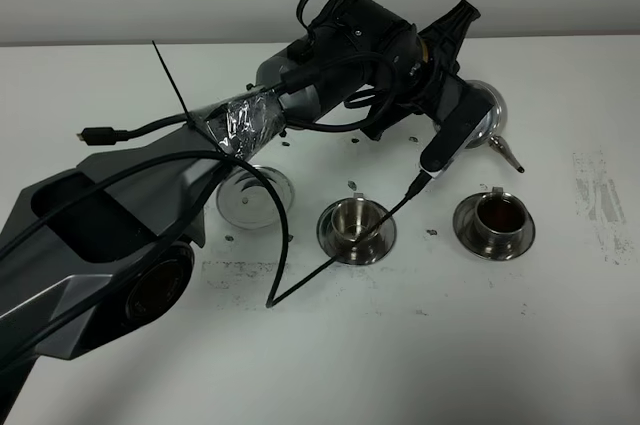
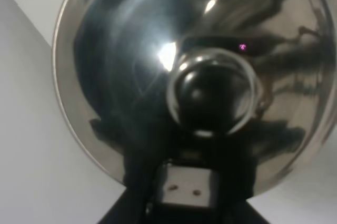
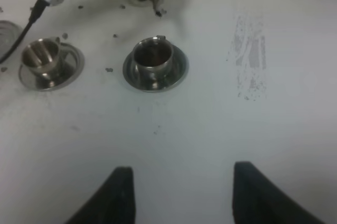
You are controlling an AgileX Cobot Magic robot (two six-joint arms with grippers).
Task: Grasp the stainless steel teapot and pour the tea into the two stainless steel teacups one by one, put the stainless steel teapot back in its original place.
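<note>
- At 1 o'clock on the white table (image 1: pixel 450 345), high view: the stainless steel teapot (image 1: pixel 492 110) hangs tilted, spout (image 1: pixel 508 153) dipping toward 5 o'clock; it is off its saucer and off the cups.
- Left gripper (image 1: pixel 462 80): reaches across the middle to the pot and is judged clenched on it, since a pot tilted like this must be carried; the handle and fingertips are hidden by the wrist, so the bite itself is not seen; the left wrist view is filled by the lid and its knob (image 2: pixel 210 95), so the pot sits close against the claw.
- Right gripper (image 3: pixel 181 192): fingers spread wide, nothing between them; it hovers over bare table at 6 o'clock of the cups, clear of the pouring path.
- Filled teacup (image 1: pixel 497 217): on its saucer at 6 o'clock of the spout; dark liquid shows inside; the spout is near it, not over it.
- Empty teacup (image 1: pixel 355 220): at 9 o'clock of the filled one, apart from it; the inside reads bright and bare; judged the next pour.
- Original place (image 1: pixel 240 200): a flat saucer at 9 o'clock of the empty teacup, vacant, partly crossed by an arm cable; it awaits the pot.
- Risk: the loose cable trails near the empty teacup; a sweep toward 9 o'clock could snag it.
</note>
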